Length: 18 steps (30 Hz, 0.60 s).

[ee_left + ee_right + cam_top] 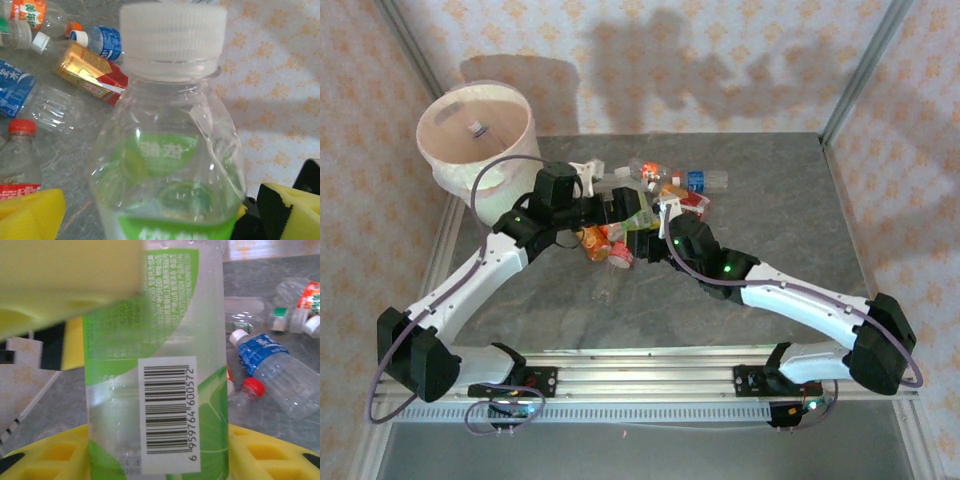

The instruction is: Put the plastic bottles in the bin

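While the right gripper [160, 455] was clamped on the upright green bottle [150, 340], its jaws bore on the lower label at both sides. The left gripper [150, 215] stood wide apart with that bottle between its jaws, contact not determinable. Other bottles [670, 182] lay heaped just beyond on the table [770, 220]. The bin [505, 110] stood at the far left corner, one bottle [475, 128] inside.
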Each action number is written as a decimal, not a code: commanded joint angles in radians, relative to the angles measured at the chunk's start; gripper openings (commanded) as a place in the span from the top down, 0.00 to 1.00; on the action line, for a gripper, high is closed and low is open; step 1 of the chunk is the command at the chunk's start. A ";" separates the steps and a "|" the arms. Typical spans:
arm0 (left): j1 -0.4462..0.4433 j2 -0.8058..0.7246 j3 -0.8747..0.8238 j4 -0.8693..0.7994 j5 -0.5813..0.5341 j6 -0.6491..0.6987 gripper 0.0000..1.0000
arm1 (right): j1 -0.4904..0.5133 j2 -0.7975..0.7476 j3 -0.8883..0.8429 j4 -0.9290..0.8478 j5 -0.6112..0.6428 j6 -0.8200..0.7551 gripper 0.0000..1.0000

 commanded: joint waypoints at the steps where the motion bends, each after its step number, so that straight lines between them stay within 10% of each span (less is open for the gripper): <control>1: -0.025 0.017 0.065 0.007 0.006 0.055 0.00 | -0.003 -0.008 0.031 0.081 -0.055 -0.020 0.52; 18: -0.036 0.008 0.077 0.011 -0.011 0.068 0.40 | -0.004 -0.002 0.038 0.155 -0.060 -0.019 0.46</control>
